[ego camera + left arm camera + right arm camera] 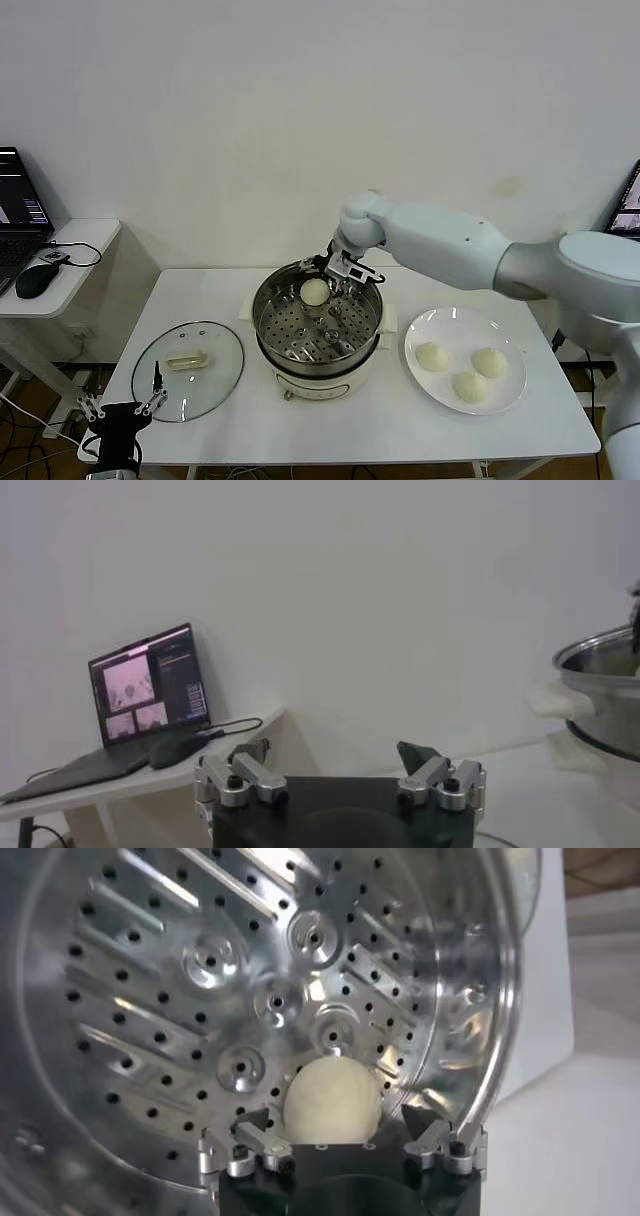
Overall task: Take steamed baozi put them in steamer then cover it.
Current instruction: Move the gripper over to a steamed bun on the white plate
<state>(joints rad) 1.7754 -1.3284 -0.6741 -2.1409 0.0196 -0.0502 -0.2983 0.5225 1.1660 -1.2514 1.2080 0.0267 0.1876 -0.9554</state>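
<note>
The steamer (322, 378) stands mid-table, a shiny steel pot on a cream base. One steamed baozi (315, 291) lies on its perforated tray at the far side. My right gripper (331, 283) reaches into the pot from behind and is open. Its jaws hang above that baozi (333, 1100), not yet around it. Three more baozi (468, 386) rest on the white plate (462, 327) to the right. The cover (217, 350), a glass lid with a cream handle, lies flat left of the steamer. My left gripper (122, 403) hangs open above the table's front left corner.
A side table at the far left carries a laptop (148, 695) and a mouse (36, 280) with cables. The steamer's rim (600, 670) shows far off in the left wrist view. A white wall closes the back.
</note>
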